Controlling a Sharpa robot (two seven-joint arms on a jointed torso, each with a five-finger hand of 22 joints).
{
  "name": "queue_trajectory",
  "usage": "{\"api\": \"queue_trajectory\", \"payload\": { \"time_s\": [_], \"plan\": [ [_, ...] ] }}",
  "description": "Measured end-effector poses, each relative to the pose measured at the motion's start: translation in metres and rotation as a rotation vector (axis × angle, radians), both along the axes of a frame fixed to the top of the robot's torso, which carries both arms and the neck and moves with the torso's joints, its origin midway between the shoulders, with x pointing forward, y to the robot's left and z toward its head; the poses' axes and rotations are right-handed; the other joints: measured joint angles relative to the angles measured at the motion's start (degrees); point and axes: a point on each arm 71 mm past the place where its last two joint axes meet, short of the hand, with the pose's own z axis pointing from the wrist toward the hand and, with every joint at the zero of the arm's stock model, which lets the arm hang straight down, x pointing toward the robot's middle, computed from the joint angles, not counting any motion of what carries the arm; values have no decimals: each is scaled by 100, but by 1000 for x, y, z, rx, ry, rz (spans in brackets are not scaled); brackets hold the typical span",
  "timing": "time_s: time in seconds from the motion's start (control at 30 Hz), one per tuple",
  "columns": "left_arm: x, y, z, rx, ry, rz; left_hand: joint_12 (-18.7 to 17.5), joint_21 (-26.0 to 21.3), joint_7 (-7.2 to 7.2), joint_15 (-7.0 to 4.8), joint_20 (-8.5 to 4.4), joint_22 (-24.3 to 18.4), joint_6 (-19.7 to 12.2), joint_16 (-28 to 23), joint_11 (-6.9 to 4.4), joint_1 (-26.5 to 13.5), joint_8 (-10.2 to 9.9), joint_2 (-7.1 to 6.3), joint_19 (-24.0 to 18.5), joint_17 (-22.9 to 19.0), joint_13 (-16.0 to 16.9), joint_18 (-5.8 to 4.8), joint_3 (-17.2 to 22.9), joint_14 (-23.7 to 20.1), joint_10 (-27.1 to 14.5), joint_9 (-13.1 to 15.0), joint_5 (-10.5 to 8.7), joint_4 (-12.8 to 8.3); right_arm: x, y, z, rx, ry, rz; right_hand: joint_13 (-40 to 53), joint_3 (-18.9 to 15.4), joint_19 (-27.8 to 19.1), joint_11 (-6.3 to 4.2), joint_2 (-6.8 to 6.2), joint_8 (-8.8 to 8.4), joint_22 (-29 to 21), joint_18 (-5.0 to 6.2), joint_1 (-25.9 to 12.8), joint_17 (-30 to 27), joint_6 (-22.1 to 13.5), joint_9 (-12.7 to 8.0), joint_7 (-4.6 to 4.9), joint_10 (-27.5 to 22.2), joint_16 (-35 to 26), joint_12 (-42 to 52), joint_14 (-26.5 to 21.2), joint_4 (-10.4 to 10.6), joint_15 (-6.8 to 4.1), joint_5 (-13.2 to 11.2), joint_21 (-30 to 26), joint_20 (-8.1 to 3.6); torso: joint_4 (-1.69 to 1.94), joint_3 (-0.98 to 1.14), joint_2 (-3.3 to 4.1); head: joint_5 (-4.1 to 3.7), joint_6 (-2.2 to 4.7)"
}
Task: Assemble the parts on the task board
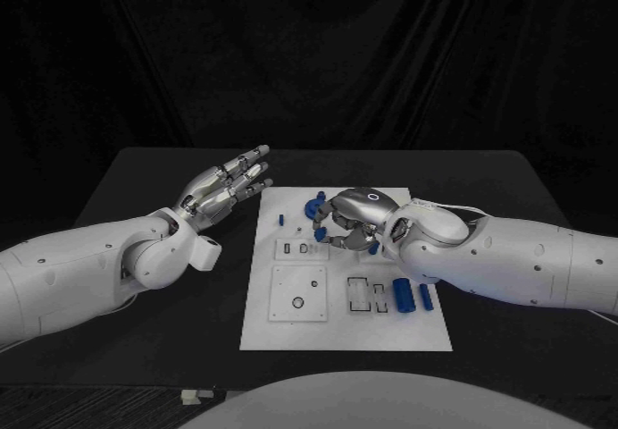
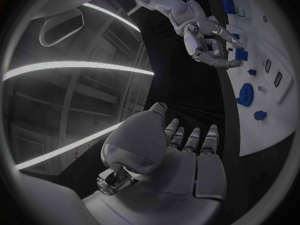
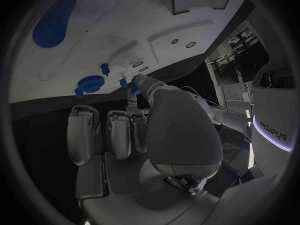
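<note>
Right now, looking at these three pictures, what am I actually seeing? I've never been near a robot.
A two-armed robot sits at a black table. The square picture looks down from its head; each round one comes from a camera at one wrist. The left hand hovers open and flat beside the white task board, holding nothing. The right hand curls over the board's far half, its fingertips at a small blue part; whether it truly grips it is unclear. A round blue part and two blue cylinders also lie there.
</note>
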Motion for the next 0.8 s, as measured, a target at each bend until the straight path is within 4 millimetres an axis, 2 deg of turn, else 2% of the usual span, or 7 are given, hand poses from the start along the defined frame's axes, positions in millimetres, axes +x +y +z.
{"api": "queue_trajectory", "payload": {
  "time_s": [0.8],
  "plan": [
    [-1,-1,-1,-1,5,-5,0,0,0,0,0,0,0,0,0,0,0,0,0,-4,3,0,0,0,0,0,0,0,0,5,-15,-98,45,-14,-2,-51,-21,0,22,12,-1,-2,-22,-1,-24,24,5,0,-26,0,0,-19,0,40,-88,21,2,0,-2,12,0]
  ]
}}
